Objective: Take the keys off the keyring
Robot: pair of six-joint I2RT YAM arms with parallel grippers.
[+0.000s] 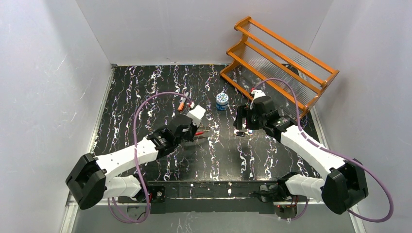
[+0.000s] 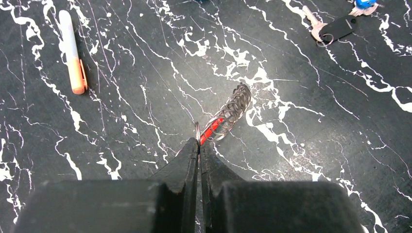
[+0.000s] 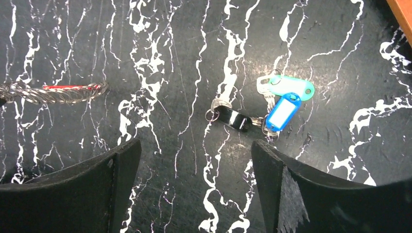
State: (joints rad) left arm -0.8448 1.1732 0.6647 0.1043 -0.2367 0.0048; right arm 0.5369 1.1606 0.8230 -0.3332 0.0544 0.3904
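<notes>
The keyring [image 2: 231, 109], a flattened loop of silvery coiled wire with a short red section, is held up above the black marbled table. My left gripper [image 2: 199, 141] is shut, pinching the loop's thin wire at its near end. In the right wrist view the keyring [image 3: 56, 92] lies at the far left. The keys [image 3: 232, 115] lie apart from it in a small cluster: a silver key, a black-headed one, a green tag [image 3: 291, 87] and a blue tag [image 3: 282, 112]. My right gripper [image 3: 194, 150] stands wide open just short of them, holding nothing. The top view shows the keys [image 1: 239, 133] under the right gripper [image 1: 241, 125].
An orange-and-white marker [image 2: 73, 53] lies left of the keyring. A small round blue tin [image 1: 222, 101] stands behind the two grippers. An orange slatted rack [image 1: 279, 60] fills the back right corner. White walls close in the table.
</notes>
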